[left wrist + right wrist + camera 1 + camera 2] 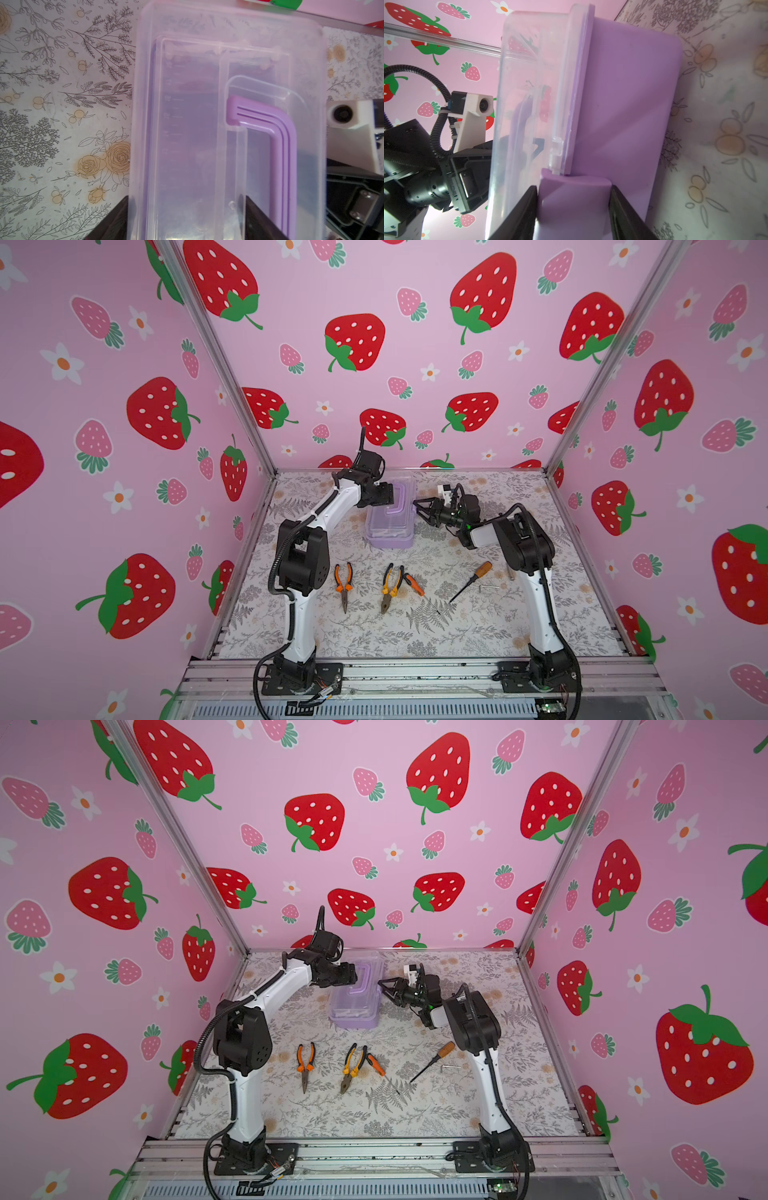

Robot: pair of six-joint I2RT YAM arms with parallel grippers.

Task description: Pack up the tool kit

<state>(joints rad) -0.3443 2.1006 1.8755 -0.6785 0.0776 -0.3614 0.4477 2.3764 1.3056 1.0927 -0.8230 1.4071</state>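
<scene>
Here, the right gripper [417, 503] grips the purple latch [575, 195] on the long side of the tool kit [390, 526]. In the right wrist view its two dark fingers [525, 212] sit one on each side of the latch, and both touch it.

Across the case, the left gripper [388, 494] stands with its jaws wide. In the left wrist view one finger [112, 220] sits just outside the long edge of the clear lid [187, 124]. The other lies over the lid beside the purple U-shaped handle [280, 149]. Most likely they squeeze the lid.

The tool kit rests flat on the floral table mat [457, 635], lid down on its lilac base [629, 99]. It sits at the centre of both top views, toward the back wall and between the two arms.

Lower in the frame, well apart from the case, the tools lie in a loose row on the mat. Orange-handled needle-nose pliers [343, 583] are at the left. Yellow-and-black combination pliers [391, 587] lie near the centre, just beside a small orange-and-black screwdriver [414, 585]. An amber-handled screwdriver [471, 580] lies at the right with a bent hex key [487, 587] just beside it. Pink walls printed with strawberries [374, 344] enclose the table on three sides.
</scene>
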